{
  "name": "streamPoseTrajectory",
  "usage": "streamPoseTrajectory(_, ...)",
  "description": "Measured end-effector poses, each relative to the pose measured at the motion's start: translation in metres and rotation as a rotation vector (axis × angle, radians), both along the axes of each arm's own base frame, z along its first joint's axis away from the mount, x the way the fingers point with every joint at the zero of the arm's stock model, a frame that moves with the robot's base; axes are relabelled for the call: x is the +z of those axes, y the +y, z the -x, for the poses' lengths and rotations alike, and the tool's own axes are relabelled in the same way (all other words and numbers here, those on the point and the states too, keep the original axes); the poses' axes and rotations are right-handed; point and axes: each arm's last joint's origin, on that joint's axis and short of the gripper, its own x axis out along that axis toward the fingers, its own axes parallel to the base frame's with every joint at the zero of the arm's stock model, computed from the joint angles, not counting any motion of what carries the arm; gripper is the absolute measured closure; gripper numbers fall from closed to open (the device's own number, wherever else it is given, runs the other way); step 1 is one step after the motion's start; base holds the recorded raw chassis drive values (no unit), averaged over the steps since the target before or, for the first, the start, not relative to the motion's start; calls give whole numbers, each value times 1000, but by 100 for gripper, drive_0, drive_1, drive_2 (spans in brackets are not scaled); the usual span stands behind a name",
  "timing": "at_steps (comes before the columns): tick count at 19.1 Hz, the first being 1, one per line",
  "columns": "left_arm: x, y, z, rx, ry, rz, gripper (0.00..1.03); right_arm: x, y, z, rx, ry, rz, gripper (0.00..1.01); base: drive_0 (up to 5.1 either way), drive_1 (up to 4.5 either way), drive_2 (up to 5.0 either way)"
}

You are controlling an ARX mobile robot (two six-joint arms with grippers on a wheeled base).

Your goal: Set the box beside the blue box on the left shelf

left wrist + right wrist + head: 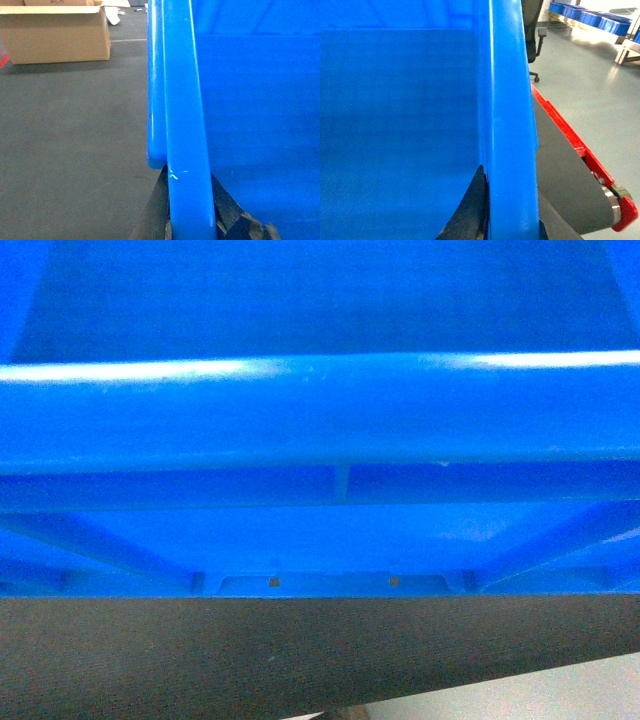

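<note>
The box [320, 410], a large bright blue crate, fills the head view, with its thick rim across the middle and its ribbed outer wall below. My left gripper [188, 192] is shut on the box's rim [184, 115], one black finger [155, 212] outside the wall and the other inside. On the opposite side, my right gripper [512, 202] is shut on the rim [507, 100], with a black finger [467, 210] against the inner wall. The left shelf and the other blue box are out of view.
A dark grey conveyor belt [565, 185] with a red frame [570, 135] runs beneath the box. A cardboard carton [55, 35] stands on the belt [65, 150] to the left. An office chair [532, 30] and blue trays on a steel rack [590, 15] stand farther off.
</note>
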Motion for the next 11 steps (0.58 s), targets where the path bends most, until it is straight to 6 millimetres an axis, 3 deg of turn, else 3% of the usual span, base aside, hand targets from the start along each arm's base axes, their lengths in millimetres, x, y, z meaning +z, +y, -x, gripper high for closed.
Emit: streamPoseTrajectory(11, 0, 0, 0, -1, -1, -1, 96, 0, 0, 0, 0, -1, 0, 92, -158, -158, -158)
